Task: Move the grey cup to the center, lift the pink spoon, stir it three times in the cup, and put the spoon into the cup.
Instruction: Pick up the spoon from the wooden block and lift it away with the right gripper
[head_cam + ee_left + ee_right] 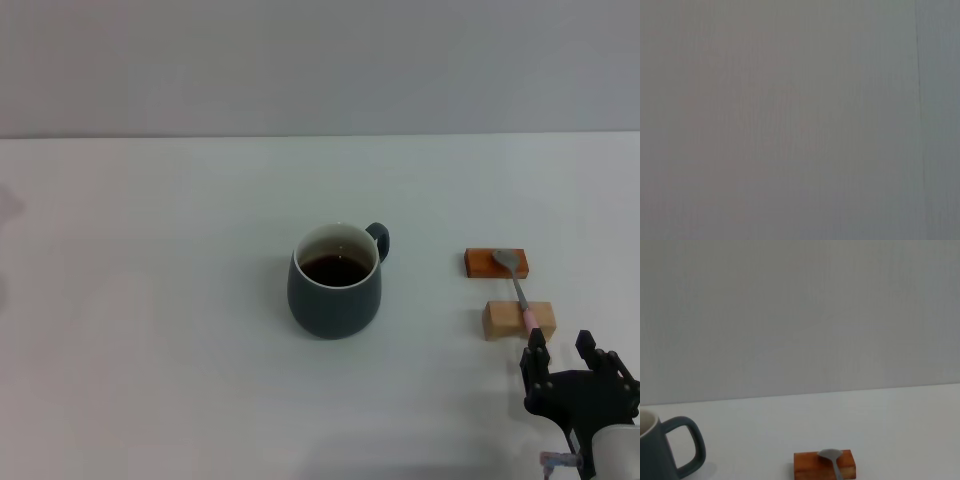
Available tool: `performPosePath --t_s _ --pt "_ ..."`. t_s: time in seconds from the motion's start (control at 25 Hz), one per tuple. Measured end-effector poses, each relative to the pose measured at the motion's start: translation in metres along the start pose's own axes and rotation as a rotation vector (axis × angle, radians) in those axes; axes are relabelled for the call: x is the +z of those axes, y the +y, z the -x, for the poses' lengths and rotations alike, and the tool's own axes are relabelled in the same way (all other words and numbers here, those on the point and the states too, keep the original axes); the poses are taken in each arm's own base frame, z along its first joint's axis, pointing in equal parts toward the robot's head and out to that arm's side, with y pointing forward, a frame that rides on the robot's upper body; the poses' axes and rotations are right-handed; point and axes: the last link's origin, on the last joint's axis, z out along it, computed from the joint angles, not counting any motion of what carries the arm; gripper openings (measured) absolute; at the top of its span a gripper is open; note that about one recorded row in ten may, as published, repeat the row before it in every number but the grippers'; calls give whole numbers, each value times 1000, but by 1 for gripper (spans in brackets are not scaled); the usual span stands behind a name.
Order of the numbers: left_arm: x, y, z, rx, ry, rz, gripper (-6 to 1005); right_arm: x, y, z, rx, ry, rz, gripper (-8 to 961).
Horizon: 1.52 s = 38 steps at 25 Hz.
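We see the grey cup (335, 283) upright near the middle of the white desk (150, 300), holding dark brown liquid, its loop handle toward the right. To its right, well apart, the pink spoon (520, 293) lies across two wooden blocks: its metal bowl rests on the reddish-brown block (478, 262), its pink handle on the tan block (502, 320) nearer us. Just beyond the handle's end we find the right gripper (562, 352), low above the desk, its black fingers (537, 350) spread apart, holding nothing. The left gripper is out of sight.
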Motion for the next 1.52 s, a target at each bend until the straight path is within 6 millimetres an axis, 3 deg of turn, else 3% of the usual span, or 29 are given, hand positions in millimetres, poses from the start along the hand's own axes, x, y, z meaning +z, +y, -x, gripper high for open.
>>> performPosePath --t_s 0.56,1.52 --pt "-2 1 -3 -3 29 2 -2 14 3 -3 -15 39 55 473" --pt "0 6 -5 -14 38 2 -2 20 -4 -5 -19 61 50 470"
